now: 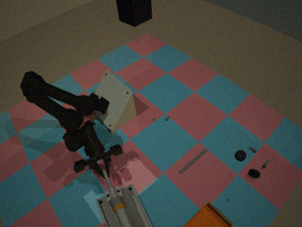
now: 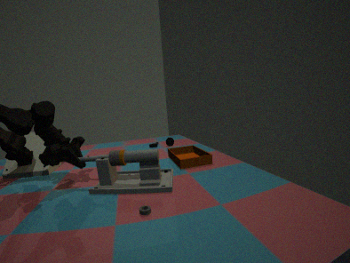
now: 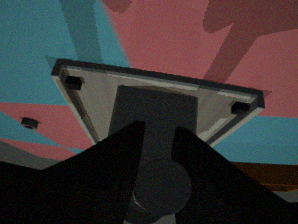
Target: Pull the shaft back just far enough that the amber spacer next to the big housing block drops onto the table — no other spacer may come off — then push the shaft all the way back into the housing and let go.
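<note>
The grey housing fixture stands on its base plate (image 1: pixel 130 192) (image 2: pixel 133 188) (image 3: pixel 89 96) at the front of the checkered table. The thin shaft (image 1: pixel 109 185) (image 2: pixel 94 158) (image 3: pixel 157 197) sticks out of it toward the arm. My gripper (image 1: pixel 104 169) (image 2: pixel 82 161) (image 3: pixel 158 134) is shut on the shaft's free end. A grey collar sits on the shaft right by the small support post (image 2: pixel 105 172), then an amber spacer. A grey sleeve (image 2: pixel 139 155) runs from it to the big housing block (image 2: pixel 151 171). A dark ring (image 2: pixel 145 210) (image 3: pixel 28 123) lies on the table beside the base plate.
A white wedge block (image 1: pixel 115 100) stands behind the arm. An orange tray (image 1: pixel 208 218) (image 2: pixel 188 156) sits to the right of the fixture. A grey bar (image 1: pixel 192 161), two black wheels (image 1: pixel 241 155) (image 1: pixel 254 173) and small pins lie farther right. A dark box (image 1: pixel 134 11) stands at the back.
</note>
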Motion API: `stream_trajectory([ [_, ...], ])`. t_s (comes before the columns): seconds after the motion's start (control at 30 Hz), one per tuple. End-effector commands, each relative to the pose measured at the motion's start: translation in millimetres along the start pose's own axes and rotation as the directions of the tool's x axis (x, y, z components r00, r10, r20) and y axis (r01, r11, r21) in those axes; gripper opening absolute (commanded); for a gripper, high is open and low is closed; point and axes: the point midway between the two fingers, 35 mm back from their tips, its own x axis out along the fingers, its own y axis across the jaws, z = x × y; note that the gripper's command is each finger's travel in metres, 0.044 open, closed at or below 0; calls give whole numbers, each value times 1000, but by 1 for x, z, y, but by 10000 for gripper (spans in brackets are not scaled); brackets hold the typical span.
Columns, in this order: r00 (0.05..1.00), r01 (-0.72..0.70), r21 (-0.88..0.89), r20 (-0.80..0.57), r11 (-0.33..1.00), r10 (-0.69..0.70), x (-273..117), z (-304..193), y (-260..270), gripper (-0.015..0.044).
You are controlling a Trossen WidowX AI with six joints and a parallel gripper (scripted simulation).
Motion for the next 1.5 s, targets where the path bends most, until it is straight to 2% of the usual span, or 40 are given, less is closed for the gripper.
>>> stream_trajectory([
  [0.0,1000,1,3,0,1000,-1,0,0,0,0],
  [1.47,1000,1,3,0,1000,-1,-3,3,0,0],
])
